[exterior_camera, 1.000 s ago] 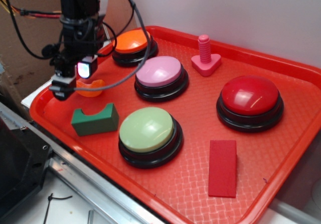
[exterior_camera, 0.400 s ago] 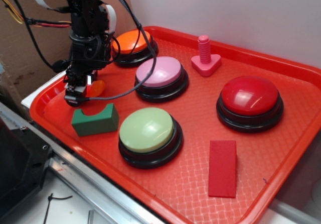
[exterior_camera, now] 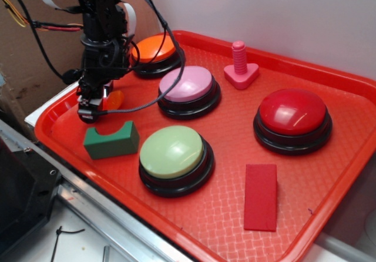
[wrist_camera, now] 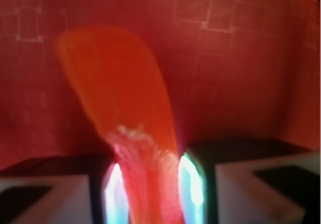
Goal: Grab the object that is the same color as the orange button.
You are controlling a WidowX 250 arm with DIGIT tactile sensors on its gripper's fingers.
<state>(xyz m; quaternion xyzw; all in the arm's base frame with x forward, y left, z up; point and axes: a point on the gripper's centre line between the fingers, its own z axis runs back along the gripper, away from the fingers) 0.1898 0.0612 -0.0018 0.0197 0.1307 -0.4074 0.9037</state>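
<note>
Red, waffle-textured plastic fills most of the exterior view: a tray (exterior_camera: 329, 174) set before a pale wall, with brown cardboard at the left. On it the hand (exterior_camera: 94, 100) stands low at the near-left corner, pinching the small orange piece (exterior_camera: 114, 99), which shows only as a sliver beside the black fingers, most of it hidden behind them. Just behind stands the orange button (exterior_camera: 154, 49), partly covered by the arm and its cables. A green notched block (exterior_camera: 111, 140) lies just in front of the hand, apart from it. To the right are a pink-topped button (exterior_camera: 188, 86), a pale green button (exterior_camera: 174, 153) and a red-topped button (exterior_camera: 292, 114); a pink bolt (exterior_camera: 240, 67) stands upright near the far rim, and a flat red rectangle (exterior_camera: 261, 196) lies near the front.

From the wrist view the piece (wrist_camera: 120, 98) is large and blurred, a glossy orange curve rising from between two fingertips (wrist_camera: 193, 184) that press on its lower end, over the tray's (wrist_camera: 251, 58) grid. Glare at the fingertips washes out the contact edges.
</note>
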